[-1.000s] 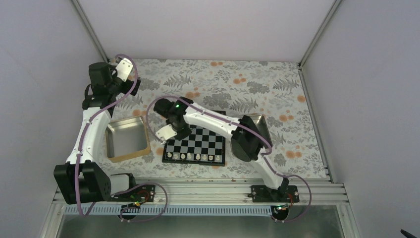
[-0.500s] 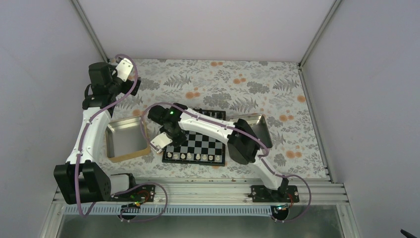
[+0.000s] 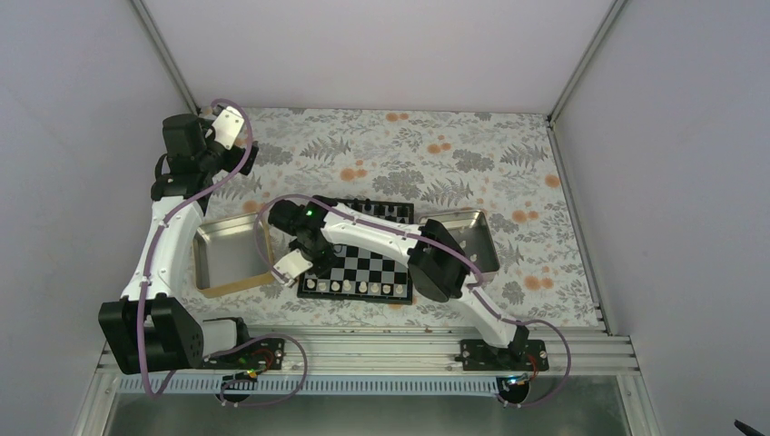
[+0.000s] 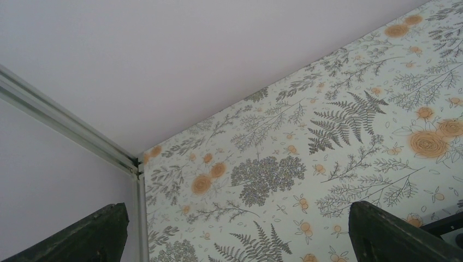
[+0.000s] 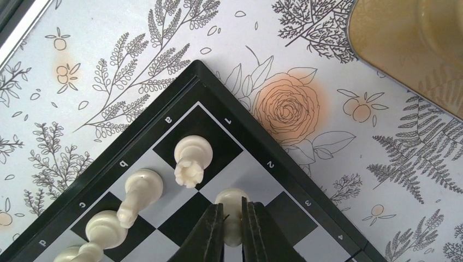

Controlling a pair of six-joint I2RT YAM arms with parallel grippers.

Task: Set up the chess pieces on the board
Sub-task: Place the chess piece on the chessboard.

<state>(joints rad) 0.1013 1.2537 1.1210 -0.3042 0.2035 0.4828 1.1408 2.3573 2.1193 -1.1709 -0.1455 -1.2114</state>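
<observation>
The board (image 3: pixel 368 263) lies at the table's middle, with a row of white chess pieces (image 3: pixel 354 287) along its near edge. My right gripper (image 3: pixel 307 263) hangs over the board's near left corner. In the right wrist view it (image 5: pixel 233 210) is shut on a small white pawn (image 5: pixel 232 196) above the light square by the "2" mark. Close by stand a white rook (image 5: pixel 191 158), a knight (image 5: pixel 139 194) and another white piece (image 5: pixel 104 229). My left gripper (image 4: pixel 240 234) is raised at the back left, open, with nothing between its fingers (image 4: pixel 393 234).
A square metal tray (image 3: pixel 207 241) sits just left of the board, and its corner (image 5: pixel 404 43) shows in the right wrist view. A second tray (image 3: pixel 486 238) lies to the right, partly under my right arm. Black pieces (image 3: pixel 381 211) line the board's far edge.
My right arm has swung left and nearer, from the board's upper left to its near left corner. The left arm has stayed still.
</observation>
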